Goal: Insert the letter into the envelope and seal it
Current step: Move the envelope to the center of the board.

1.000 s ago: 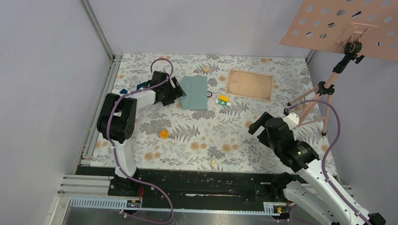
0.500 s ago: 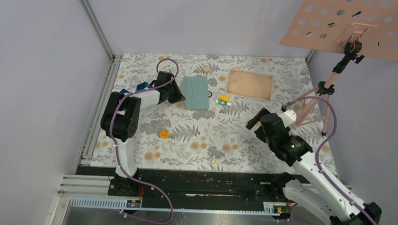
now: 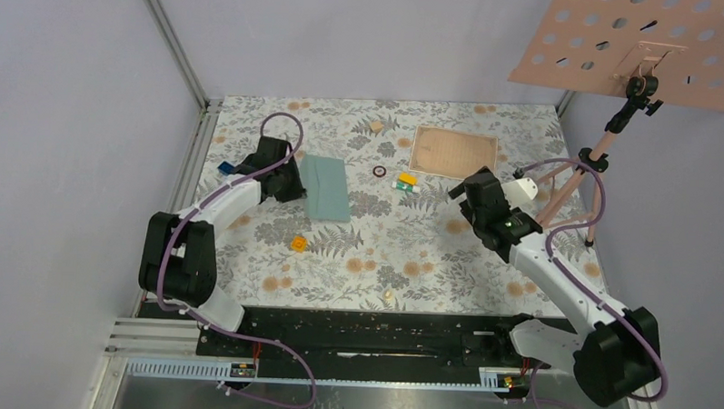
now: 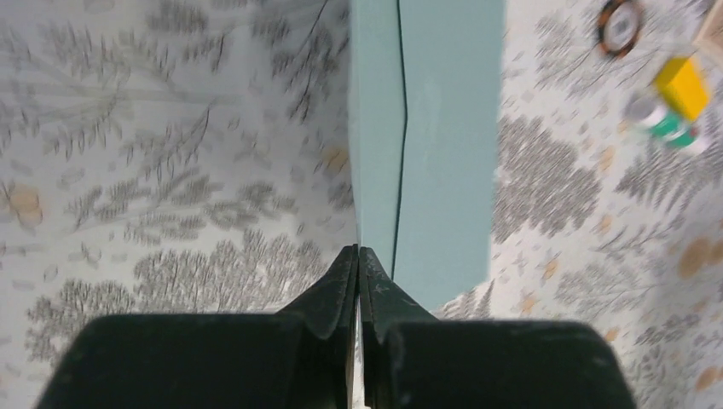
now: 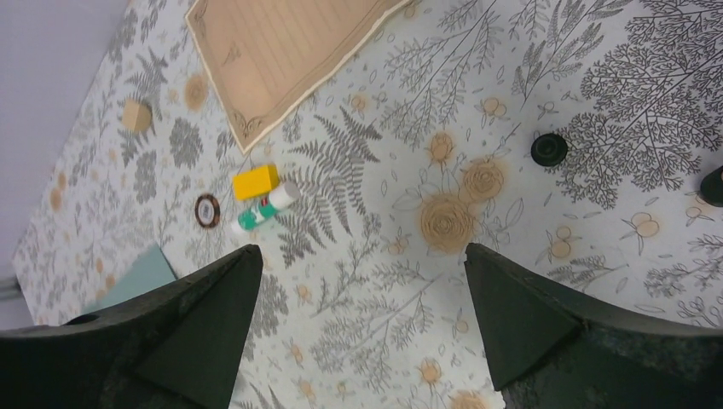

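Top view: nothing on the task is done yet. The envelope (image 3: pixel 325 187) is held up off the floral tablecloth (image 3: pixel 375 250). The letter (image 3: pixel 453 153) sits well to the right of the envelope, apart from it, so inserting and sealing both remain. Your left gripper (image 3: pixel 293 186) is at the envelope's left edge and your right gripper (image 3: pixel 463 190) hangs to its right, nearer the letter. Plain grey walls (image 3: pixel 71 112). A pink perforated board (image 3: pixel 646 42) on a tripod (image 3: pixel 577 176) stands far right of the envelope.

Left wrist: the jaws are pressed together, pinching the envelope's near edge. A flap line shows, but I can't tell if it's open.

Right wrist: the fingers are spread with nothing between them. A glue stick (image 5: pixel 264 207) and a yellow block (image 5: pixel 256 181) lie between the envelope and the letter.
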Available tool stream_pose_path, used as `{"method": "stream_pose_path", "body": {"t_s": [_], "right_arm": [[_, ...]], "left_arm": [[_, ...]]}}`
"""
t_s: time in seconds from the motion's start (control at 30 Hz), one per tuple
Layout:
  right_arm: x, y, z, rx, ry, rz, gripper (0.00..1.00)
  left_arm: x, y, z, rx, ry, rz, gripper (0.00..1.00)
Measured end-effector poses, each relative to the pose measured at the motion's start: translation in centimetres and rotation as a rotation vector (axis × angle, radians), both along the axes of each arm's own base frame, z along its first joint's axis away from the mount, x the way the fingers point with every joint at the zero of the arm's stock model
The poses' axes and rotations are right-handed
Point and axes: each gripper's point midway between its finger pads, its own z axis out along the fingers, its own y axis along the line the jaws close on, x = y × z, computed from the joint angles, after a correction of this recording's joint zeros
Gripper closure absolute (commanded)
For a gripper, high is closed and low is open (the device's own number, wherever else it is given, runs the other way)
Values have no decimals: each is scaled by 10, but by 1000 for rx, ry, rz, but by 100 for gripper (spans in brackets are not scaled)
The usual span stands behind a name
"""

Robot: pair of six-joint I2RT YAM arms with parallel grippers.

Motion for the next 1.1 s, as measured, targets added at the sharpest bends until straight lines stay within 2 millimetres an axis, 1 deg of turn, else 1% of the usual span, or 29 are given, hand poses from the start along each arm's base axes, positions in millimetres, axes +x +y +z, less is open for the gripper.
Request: {"method": "stream_pose_path", "body": {"t_s": [0.1, 0.2, 0.27, 0.33, 0.37, 0.4, 0.47, 0.53, 0.57, 0.73, 0.83, 0.9, 1.0, 1.07, 1.1], "right_arm": [[12, -5, -8, 5, -6, -60, 5], [24, -6, -13, 16, -27, -117, 3], [32, -5, -18, 28, -34, -133, 2], [40, -2, -22, 41, -42, -138, 3], [45, 0, -24, 52, -52, -144, 3], [49, 2, -25, 63, -59, -146, 3], [59, 6, -26, 87, -83, -154, 3], [67, 9, -28, 103, -102, -161, 3], [69, 10, -30, 106, -104, -165, 3], [83, 7, -37, 116, -102, -194, 3], [89, 6, -37, 135, -110, -216, 3], [93, 6, -38, 144, -112, -225, 3], [97, 5, -44, 158, -100, -238, 3], [98, 2, -49, 163, -91, -251, 4], [99, 0, -52, 165, -87, -262, 4]], "left_arm": [[-25, 6, -16, 19, 71, -3, 99], [-51, 10, -32, 30, 153, -18, 98], [-63, 7, -35, 19, 193, -49, 98], [-68, 3, -35, 1, 206, -84, 94], [-71, 1, -35, -7, 215, -102, 90], [-74, 0, -35, -12, 224, -116, 81], [-80, -2, -35, -17, 241, -142, 58], [-83, -3, -35, -22, 249, -157, 44], [-84, -4, -35, -25, 253, -161, 42], [-90, -4, -31, -30, 259, -173, 40], [-94, -7, -18, -43, 232, -185, 41], [-95, -12, -3, -58, 188, -198, 41], [-104, -33, 22, -90, 110, -256, 41], [-114, -50, 32, -114, 76, -311, 41], [-120, -57, 33, -125, 68, -334, 41]]}}
